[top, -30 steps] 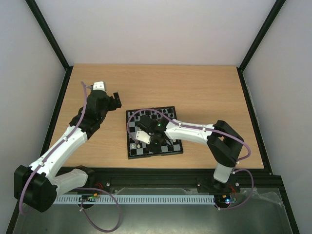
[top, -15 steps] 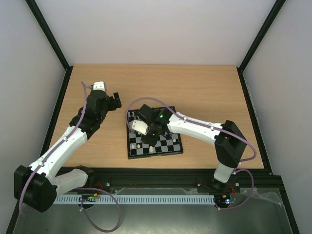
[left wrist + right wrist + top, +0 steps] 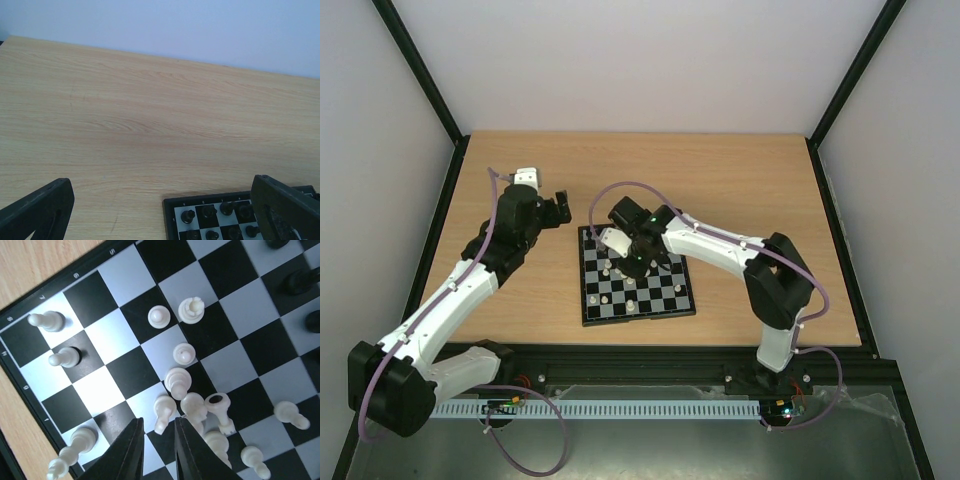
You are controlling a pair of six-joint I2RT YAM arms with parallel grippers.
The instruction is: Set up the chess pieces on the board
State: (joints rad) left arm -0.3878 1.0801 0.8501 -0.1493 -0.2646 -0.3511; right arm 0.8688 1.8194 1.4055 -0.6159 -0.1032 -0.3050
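Observation:
The board [image 3: 638, 316] lies in the middle of the table. My right gripper [image 3: 636, 262] hovers over its far half, jaws a narrow gap apart and holding nothing. In the right wrist view its tips [image 3: 159, 421] sit just short of a toppled cream-white piece [image 3: 164, 412] in a cluster of several white pieces, some lying flat. Two white pieces [image 3: 46, 320] stand near the board's [image 3: 60, 402] edge. Black pieces [image 3: 300, 282] stand at the top right. My left gripper [image 3: 558, 208] is wide open and empty left of the board [image 3: 172, 210], whose black pieces [image 3: 188, 216] show in its view.
Bare wooden tabletop [image 3: 750, 190] surrounds the board. Grey walls with black frame posts [image 3: 420, 75] close in the back and sides. A black rail [image 3: 640, 350] runs along the near edge by the arm bases.
My right gripper has moved from the near-left part of the board toward its far side, uncovering white pieces on the near squares. The left arm has stayed where it was.

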